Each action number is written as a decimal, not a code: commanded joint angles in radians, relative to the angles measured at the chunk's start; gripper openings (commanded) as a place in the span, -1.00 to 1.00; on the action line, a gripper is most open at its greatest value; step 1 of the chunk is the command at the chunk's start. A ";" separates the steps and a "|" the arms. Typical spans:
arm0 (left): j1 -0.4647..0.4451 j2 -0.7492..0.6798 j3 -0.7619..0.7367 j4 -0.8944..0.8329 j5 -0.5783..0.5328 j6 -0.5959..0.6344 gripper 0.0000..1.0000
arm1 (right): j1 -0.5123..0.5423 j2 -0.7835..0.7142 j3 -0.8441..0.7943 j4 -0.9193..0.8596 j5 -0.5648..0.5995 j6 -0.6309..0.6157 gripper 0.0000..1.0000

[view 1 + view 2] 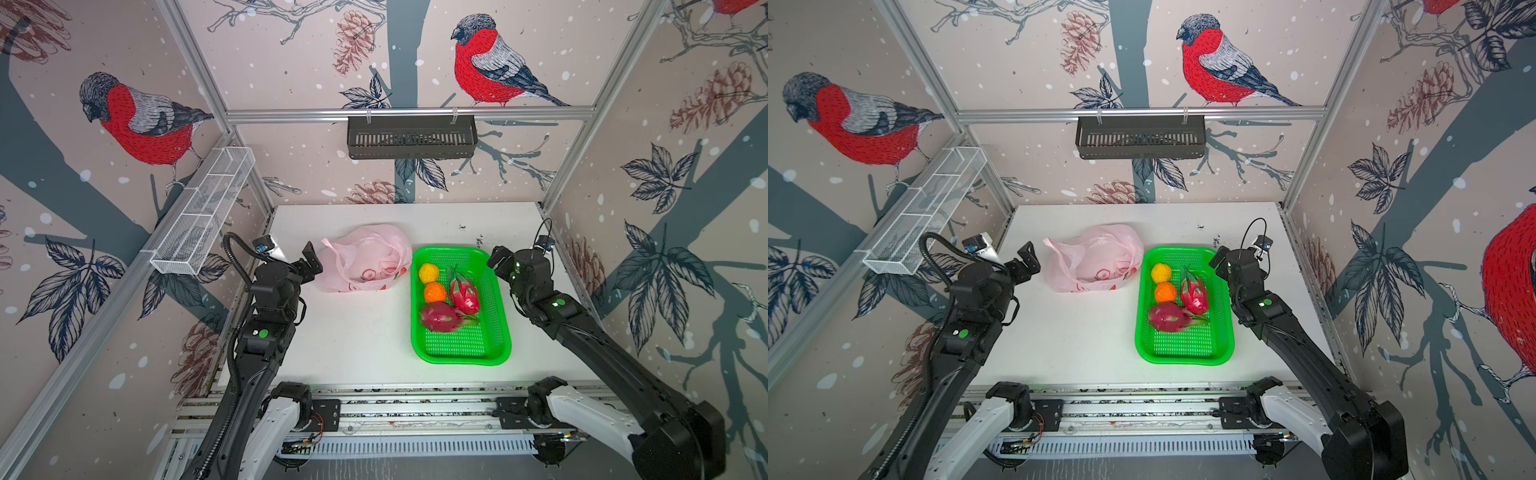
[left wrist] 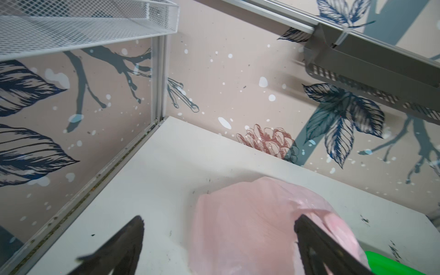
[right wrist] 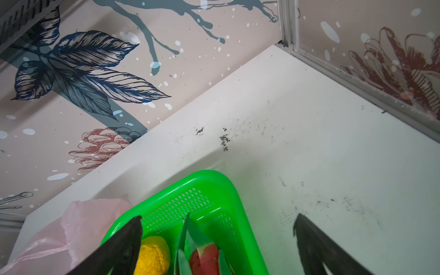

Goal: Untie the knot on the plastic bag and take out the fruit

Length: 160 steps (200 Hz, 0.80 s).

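Left hand [image 1: 309, 258]: fingers spread wide, nothing between them. It hangs just beside the left end of the plastic bag [image 1: 365, 258]; it does not touch it.
Right hand [image 1: 496, 257]: fingers likewise apart and empty, poised over the far right corner of the green basket [image 1: 461, 360].
Bag position: the plastic bag lies slack on the table [image 1: 353, 340], between your left hand and the basket, with its long axis running across the table.
Knot: you will find no tied knot in both top views; the handle loops look loose.
Fruit: all four pieces sit in the basket: yellow ball [image 1: 428, 273], orange ball [image 1: 434, 292], a dragon fruit [image 1: 464, 296] beside them, and a second dragon fruit [image 1: 441, 318] toward the near edge. No fruit shows through the bag.
Nearer arm: left hand for the bag, right hand for the basket.
Judgement: the task looks complete; to check the bag, you would reach rightward with the left hand.
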 commanded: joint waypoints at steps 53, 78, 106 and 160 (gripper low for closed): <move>0.227 0.203 -0.101 0.260 0.028 -0.064 0.97 | -0.172 0.002 -0.114 0.192 0.022 -0.199 0.99; 0.229 0.269 -0.122 0.325 -0.031 -0.049 0.97 | -0.200 0.000 -0.169 0.268 0.026 -0.252 0.99; 0.230 0.346 -0.136 0.376 -0.075 -0.022 0.96 | -0.218 -0.011 -0.224 0.326 0.027 -0.282 0.99; 0.230 0.398 -0.293 0.629 -0.089 0.038 0.97 | -0.242 -0.011 -0.325 0.442 0.028 -0.318 0.99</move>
